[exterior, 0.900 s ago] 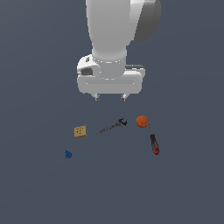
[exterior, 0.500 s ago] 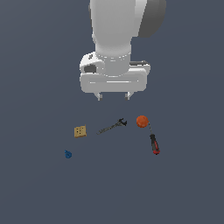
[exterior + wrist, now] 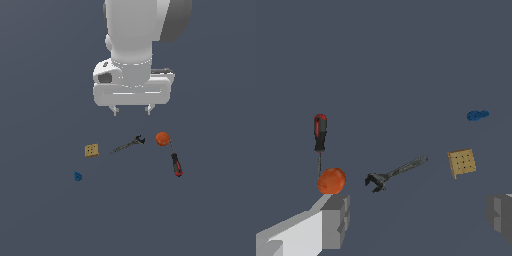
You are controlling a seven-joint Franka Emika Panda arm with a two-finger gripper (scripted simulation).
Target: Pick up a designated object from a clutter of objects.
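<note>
The blue piece [image 3: 77, 176] lies nearest in the exterior view, a tiny, lumpy, saturated bit of irregular outline, far out at that view's left. The screwdriver [image 3: 175, 161] lies at about the same depth on the exterior view's right: a rounded handle in glossy red and black, then a thin dark shaft running away toward the ball [image 3: 162, 139]. The shaft tip reaches the ball's edge; I cannot tell whether they touch. The ball is a smooth, matte orange sphere.

The block [image 3: 91, 150] is a flat tan square, its top face dotted with a grid of small holes, lying left of centre and apart from the rest. Between block and ball lies the wrench [image 3: 128, 145], a slim dark grey metal bar with a dull sheen, set slantwise, its black jawed head near the ball but clear of it. Nothing rests on it.

All five sit on a plain, even slate-grey counter [image 3: 45, 215].

Farther back and above, the white, smooth-shelled arm hangs over the scene. Its fingers [image 3: 116, 109] are short grey blocky stubs, spread wide apart with nothing between them, well above the wrench; the gripper [image 3: 132, 110] touches none of the objects.
</note>
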